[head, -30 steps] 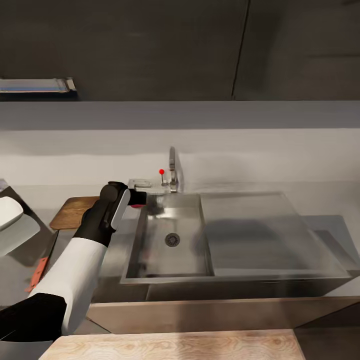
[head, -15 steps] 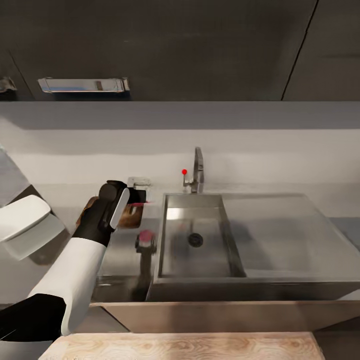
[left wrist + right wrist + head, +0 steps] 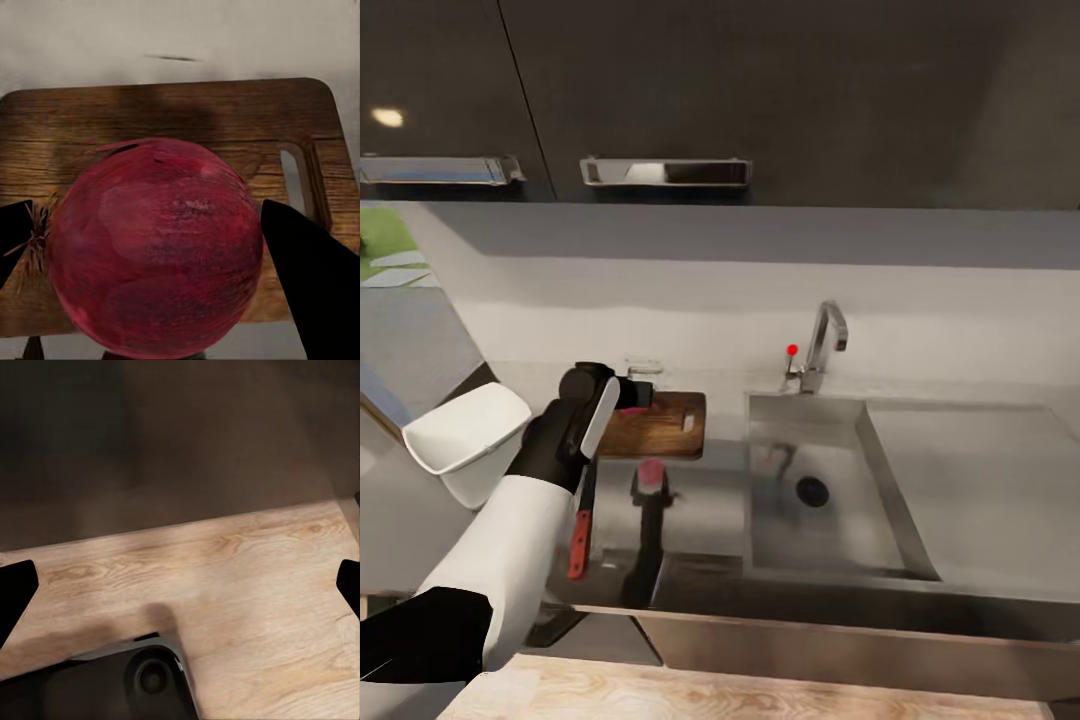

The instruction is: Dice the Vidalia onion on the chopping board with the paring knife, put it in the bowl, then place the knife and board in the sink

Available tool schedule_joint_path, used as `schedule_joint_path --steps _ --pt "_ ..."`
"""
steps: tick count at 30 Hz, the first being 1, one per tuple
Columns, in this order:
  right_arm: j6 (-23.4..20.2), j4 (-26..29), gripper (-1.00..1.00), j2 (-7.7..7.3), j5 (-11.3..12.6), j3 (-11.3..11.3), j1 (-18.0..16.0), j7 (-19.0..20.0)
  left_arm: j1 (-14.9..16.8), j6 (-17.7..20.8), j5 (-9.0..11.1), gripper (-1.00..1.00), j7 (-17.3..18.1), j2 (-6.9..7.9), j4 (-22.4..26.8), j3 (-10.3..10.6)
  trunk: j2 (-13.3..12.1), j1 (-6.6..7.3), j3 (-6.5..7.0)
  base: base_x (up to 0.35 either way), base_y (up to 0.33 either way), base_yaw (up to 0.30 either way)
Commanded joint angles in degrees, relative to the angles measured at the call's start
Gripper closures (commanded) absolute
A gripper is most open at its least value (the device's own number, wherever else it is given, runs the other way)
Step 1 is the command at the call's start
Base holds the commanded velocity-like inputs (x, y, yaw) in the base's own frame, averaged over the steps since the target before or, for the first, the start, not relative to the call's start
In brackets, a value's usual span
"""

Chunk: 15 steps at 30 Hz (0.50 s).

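Note:
My left gripper (image 3: 640, 393) is shut on the dark red Vidalia onion (image 3: 632, 400), held in the air over the near left end of the brown chopping board (image 3: 665, 428). In the left wrist view the onion (image 3: 157, 247) sits between the two black fingers (image 3: 315, 289), with the board (image 3: 187, 120) and its slot handle below. The paring knife (image 3: 579, 525) lies on the glossy countertop (image 3: 705, 505) in front of the board, red handle toward me. The white bowl (image 3: 465, 440) stands left of my arm. The steel sink (image 3: 770, 540) lies to the right. My right gripper (image 3: 180, 585) is open, low over pale wood.
A chrome tap (image 3: 823, 350) with a red knob (image 3: 792, 350) stands behind the basin, and the flat drainboard (image 3: 980, 490) stretches right. Dark wall cabinets (image 3: 760, 90) hang above. A pale wooden surface (image 3: 760, 695) runs along the near edge.
The view has swung left, so the sink now sits at the right and the board, knife and bowl show. The held onion, earlier beside the sink basin, is now over the board.

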<state>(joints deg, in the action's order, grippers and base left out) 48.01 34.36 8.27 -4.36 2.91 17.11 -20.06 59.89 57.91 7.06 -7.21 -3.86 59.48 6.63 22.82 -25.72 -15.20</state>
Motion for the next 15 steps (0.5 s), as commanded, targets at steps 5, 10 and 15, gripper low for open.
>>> schedule_joint_path --steps 5,10,15 --pt "-0.02 0.1 -1.0 0.06 -0.47 0.33 0.03 -0.15 0.05 0.19 0.59 1.0 -0.52 -0.08 -1.52 0.18 0.1 -0.06 -0.09 0.167 0.077 0.003" --pt "-0.02 0.1 -1.0 0.08 -0.47 0.34 0.03 -0.15 0.05 0.19 0.59 1.0 -0.52 -0.21 -3.0 0.33 0.1 -0.06 -0.09 0.03 0.01 0.0" --pt "-0.02 0.1 -1.0 0.08 -0.47 0.34 0.03 -0.15 0.05 0.12 0.59 1.0 -0.52 -0.61 -5.03 0.41 0.1 -0.06 -0.09 0.004 0.001 0.0"
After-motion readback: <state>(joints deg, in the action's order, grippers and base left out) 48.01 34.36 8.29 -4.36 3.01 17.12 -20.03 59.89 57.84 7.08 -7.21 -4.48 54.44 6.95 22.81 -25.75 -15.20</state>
